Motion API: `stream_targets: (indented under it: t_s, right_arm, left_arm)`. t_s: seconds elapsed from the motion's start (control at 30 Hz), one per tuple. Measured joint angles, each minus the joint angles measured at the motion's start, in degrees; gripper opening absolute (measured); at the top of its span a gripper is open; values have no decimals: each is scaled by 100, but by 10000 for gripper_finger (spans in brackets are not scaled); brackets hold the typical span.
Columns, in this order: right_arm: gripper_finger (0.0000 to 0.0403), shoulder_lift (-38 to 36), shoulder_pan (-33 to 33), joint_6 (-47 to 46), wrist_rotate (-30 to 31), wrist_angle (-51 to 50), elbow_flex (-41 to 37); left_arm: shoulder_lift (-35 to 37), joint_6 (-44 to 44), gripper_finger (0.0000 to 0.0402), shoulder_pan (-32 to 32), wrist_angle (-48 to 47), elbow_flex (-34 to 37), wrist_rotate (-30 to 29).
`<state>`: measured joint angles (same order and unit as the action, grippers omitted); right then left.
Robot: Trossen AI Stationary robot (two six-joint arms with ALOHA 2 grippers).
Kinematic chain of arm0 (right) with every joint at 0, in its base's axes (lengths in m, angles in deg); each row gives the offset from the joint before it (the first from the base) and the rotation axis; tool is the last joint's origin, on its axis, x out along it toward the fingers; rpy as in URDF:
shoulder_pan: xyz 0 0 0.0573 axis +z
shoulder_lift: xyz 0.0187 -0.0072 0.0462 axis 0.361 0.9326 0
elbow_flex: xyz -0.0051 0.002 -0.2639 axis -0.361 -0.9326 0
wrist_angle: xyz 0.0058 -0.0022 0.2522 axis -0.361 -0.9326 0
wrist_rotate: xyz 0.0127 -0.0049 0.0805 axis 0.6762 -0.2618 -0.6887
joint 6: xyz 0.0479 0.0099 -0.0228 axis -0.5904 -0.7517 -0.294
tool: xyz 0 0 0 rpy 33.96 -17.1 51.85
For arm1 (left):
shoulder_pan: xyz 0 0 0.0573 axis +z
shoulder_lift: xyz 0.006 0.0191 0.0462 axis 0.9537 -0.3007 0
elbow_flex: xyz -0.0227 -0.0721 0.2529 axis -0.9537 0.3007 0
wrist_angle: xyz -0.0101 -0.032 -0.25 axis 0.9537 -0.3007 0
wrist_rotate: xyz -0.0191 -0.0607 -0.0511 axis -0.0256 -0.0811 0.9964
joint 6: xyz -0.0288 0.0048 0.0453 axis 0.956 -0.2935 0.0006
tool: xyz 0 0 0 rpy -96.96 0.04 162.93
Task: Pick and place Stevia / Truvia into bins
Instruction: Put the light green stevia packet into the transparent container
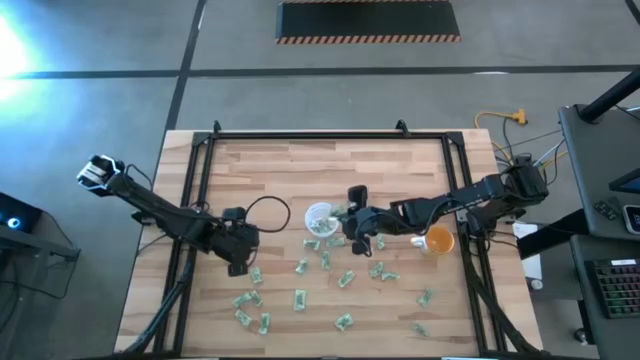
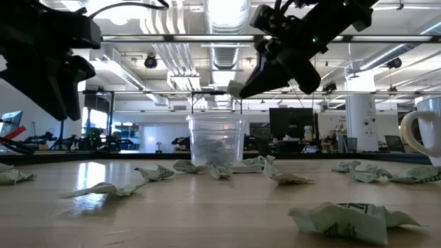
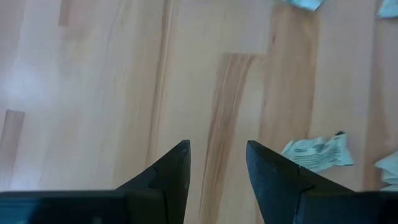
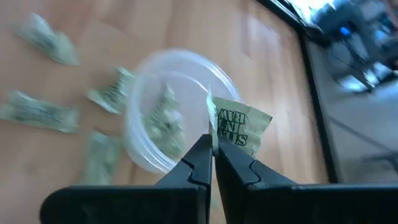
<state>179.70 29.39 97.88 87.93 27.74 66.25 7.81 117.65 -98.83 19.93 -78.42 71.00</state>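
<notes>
- The right gripper (image 4: pixel 211 146) is pinched closed on one green-and-white Stevia packet (image 4: pixel 239 127), holding it by an edge, raised above the table.
- The translucent cup (image 1: pixel 320 218) sits just beside and below that gripper, toward the left arm; a few packets already lie inside.
- The left gripper (image 3: pixel 217 163) hovers open and empty over bare wood, near loose packets (image 1: pixel 300 298) scattered across the table (image 1: pixel 300 165).

A grey concrete floor (image 1: pixel 100 100) is seen around the light wooden plank table (image 1: pixel 270 165), crossed by dark seams. A black mat edged with orange-black hazard stripes (image 1: pixel 368 20) is laid beyond it. A dark side desk with a black keyboard (image 1: pixel 612 285) is placed alongside. Exposed silver ceiling ducts (image 2: pixel 227 17) and strip lights are seen overhead; a white round column (image 2: pixel 359 120) is visible behind.
</notes>
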Motion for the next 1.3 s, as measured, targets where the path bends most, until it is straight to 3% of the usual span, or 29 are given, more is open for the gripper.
stream_targets:
  t_s: [0.2,0.63,0.97,1.17,1.3]
  right_arm:
    - [8,26,-99,122,-997,358,0]
    - [13,380,-363,-71,-1036,644,4]
    - [91,371,-426,-99,-999,649,3]
    - [119,220,-426,-60,-974,503,2]
    - [125,71,-426,-225,-973,154,2]
  left_arm:
    - [-319,-2,140,11,-235,0,-80]
    - [-299,-4,140,11,-373,-2,-136]
    - [-274,0,140,11,-442,20,-144]
    - [-269,1129,140,11,-1412,113,-127]
    - [-267,1997,140,11,-1751,296,213]
